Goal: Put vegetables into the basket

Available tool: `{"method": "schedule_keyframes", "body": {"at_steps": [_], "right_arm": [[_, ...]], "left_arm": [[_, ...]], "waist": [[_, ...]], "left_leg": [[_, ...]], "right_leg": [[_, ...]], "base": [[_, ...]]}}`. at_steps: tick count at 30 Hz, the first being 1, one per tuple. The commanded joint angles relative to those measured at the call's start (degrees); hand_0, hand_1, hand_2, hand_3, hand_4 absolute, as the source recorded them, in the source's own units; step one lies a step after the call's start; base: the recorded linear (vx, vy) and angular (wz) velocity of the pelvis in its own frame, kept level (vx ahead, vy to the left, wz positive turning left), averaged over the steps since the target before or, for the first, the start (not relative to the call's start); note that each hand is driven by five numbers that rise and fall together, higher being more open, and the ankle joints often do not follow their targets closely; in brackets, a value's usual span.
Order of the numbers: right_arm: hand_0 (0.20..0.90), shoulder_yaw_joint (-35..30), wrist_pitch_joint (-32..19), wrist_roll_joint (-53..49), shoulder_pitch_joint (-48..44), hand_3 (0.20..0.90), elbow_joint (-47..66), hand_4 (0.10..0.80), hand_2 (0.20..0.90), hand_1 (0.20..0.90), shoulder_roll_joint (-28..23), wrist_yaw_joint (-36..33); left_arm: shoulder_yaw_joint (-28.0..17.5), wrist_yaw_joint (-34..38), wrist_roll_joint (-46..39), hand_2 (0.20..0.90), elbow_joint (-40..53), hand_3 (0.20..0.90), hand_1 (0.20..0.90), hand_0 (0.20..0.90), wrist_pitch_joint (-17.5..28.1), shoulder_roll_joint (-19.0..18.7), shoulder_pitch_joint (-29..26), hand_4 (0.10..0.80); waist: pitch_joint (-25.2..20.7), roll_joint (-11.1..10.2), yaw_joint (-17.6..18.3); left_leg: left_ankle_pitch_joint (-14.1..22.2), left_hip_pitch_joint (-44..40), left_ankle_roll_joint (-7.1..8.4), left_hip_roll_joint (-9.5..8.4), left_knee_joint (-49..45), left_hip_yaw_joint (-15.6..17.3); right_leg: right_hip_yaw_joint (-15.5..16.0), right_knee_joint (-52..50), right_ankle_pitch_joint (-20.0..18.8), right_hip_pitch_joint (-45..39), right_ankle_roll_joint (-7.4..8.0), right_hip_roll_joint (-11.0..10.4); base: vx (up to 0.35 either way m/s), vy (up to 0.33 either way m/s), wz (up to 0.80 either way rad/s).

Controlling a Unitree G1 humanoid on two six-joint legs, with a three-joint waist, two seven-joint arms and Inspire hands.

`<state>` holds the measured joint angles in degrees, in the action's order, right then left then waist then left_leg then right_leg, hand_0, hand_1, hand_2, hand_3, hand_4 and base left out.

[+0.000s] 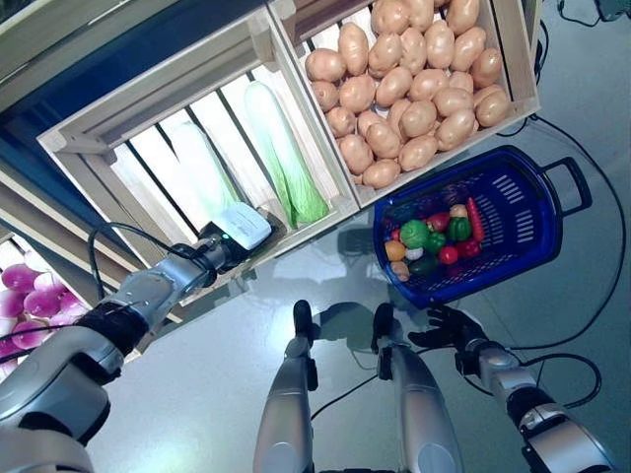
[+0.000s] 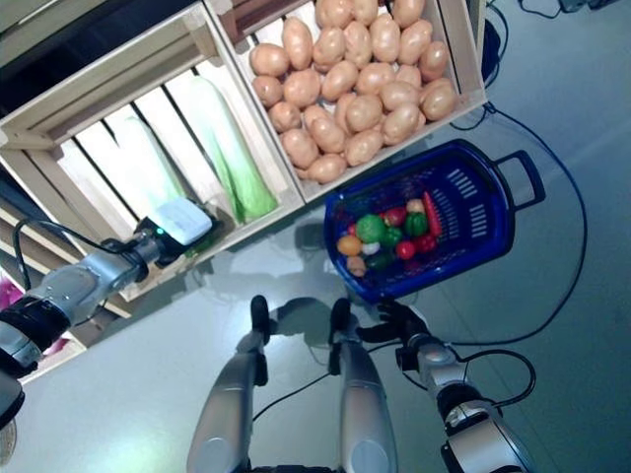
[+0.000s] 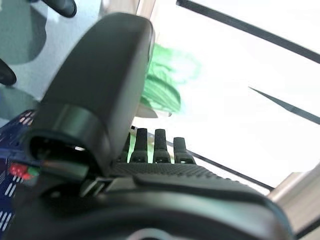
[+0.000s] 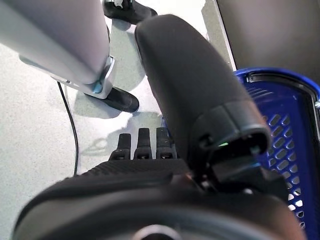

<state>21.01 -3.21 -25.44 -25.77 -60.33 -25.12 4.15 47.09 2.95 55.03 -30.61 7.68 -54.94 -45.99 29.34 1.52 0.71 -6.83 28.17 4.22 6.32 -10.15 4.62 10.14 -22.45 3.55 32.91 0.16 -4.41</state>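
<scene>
Crates (image 1: 197, 128) fill the shelf, one holding two pale-green vegetables (image 1: 281, 153), its neighbour's potatoes (image 1: 409, 84) cut off at the frame's top. Blue basket (image 1: 532, 222), partly filled, sits on the floor. Left hand (image 1: 222, 246) reaches into the crate, fingers straight, empty; right hand (image 1: 449, 325) hangs relaxed just beside the basket.

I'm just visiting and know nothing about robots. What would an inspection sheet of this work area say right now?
Surface: pale grey floor, smooth.
Job's things: blue basket on the floor, already holding small mixed vegetables; long green vegetables in the left wooden crate; potatoes fill the right crate.
Clutter: purple vegetables at the far left.
Hands: left hand reaches into the left crate, fingers straight, holding nothing; right hand open beside the basket, empty.
Cables: black cable curving round the basket.
Surroundings: nothing seen beyond crates and floor.
</scene>
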Motion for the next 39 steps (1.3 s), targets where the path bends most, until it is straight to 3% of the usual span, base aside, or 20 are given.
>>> {"method": "schedule_keyframes", "body": {"at_steps": [1, 7, 10, 17, 21, 29, 39], "right_arm": [[0.9, -0.73, -2.54, -3.02, 0.73, 0.9, 2.62, 0.8, 0.9, 0.9, -4.65, -1.66], [0.9, -1.47, -3.24, -3.65, 1.75, 0.9, 2.96, 0.8, 0.9, 0.9, -5.11, -2.01], [0.9, -2.19, -3.8, -5.25, 2.77, 0.9, 3.41, 0.8, 0.9, 0.9, -5.25, -2.63], [0.9, -3.38, -3.87, -6.34, 2.5, 0.9, 6.13, 0.8, 0.9, 0.9, -5.69, -4.84], [0.9, -3.21, -3.38, -6.64, 2.43, 0.9, 8.87, 0.8, 0.9, 0.9, -6.13, -5.59], [0.9, -2.91, -3.34, -6.35, 2.34, 0.9, 11.31, 0.8, 0.9, 0.9, -6.31, -5.74], [0.9, -2.6, -3.04, -6.63, 1.33, 0.9, 12.09, 0.8, 0.9, 0.9, -6.96, -6.19]], "left_arm": [[-3.92, -0.58, 0.48, 0.9, 5.87, 0.9, 0.9, 0.9, -3.17, -7.09, -4.72, 0.8], [-6.79, 3.78, 0.48, 0.9, 7.3, 0.9, 0.9, 0.9, -7.93, -9.91, -3.43, 0.8], [-9.46, 13.6, 2.56, 0.9, 6.27, 0.9, 0.9, 0.9, -8.19, -10.69, -1.83, 0.8], [-12.1, 29.63, 6.9, 0.9, -1.47, 0.9, 0.9, 0.9, -5.88, -7.71, 1.22, 0.8], [-12.02, 34.83, 7.77, 0.9, -4.91, 0.9, 0.9, 0.9, -5.77, -6.82, 0.56, 0.8], [-10.38, 38.69, 9.28, 0.9, -10.06, 0.9, 0.9, 0.9, -3.57, -5.73, -2.98, 0.8], [-6.95, 36.2, 11.27, 0.9, -11.1, 0.9, 0.9, 0.9, -2.01, -5.1, -6.83, 0.8]], "waist": [[0.45, -1.07, -0.4], [0.45, -1.12, -1.29], [0.45, -1.43, -1.67], [0.45, -2.09, -1.34], [0.45, -2.71, -0.47], [0.45, -3.64, 0.62], [0.45, -3.74, 1.18]], "left_leg": [[2.47, 5.59, 3.31, -0.26, -9.2, -0.73], [2.43, 6.44, 3.27, -0.44, -9.43, -0.96], [2.76, 6.92, 3.13, -0.61, -9.42, -1.06], [3.42, 8.52, 2.97, -0.74, -10.01, -1.11], [3.93, 9.74, 2.72, -0.36, -10.77, -0.47], [4.11, 11.08, 2.53, -0.11, -11.26, -0.39], [4.18, 12.39, 2.6, -0.1, -11.33, -0.8]], "right_leg": [[-0.91, 6.45, 0.38, -7.65, 2.18, -0.42], [-0.3, 6.24, 0.49, -6.9, 2.11, -0.67], [-0.07, 5.8, 0.53, -6.25, 2.01, -0.72], [-0.4, 4.12, 0.48, -4.01, 2.03, -0.53], [-0.93, 2.92, 0.64, -2.28, 1.95, -0.46], [-1.89, 0.73, 0.72, 0.79, 2.29, -0.44], [-2.31, 0.0, 0.57, 2.9, 2.66, -0.67]], "base": [[0.0, 0.0, 0.0], [0.0, 0.0, 0.0], [-0.009, -0.001, 0.03], [-0.015, 0.038, 0.07], [-0.013, 0.065, -0.01], [-0.002, 0.038, -0.03], [0.0, 0.0, 0.0]]}}
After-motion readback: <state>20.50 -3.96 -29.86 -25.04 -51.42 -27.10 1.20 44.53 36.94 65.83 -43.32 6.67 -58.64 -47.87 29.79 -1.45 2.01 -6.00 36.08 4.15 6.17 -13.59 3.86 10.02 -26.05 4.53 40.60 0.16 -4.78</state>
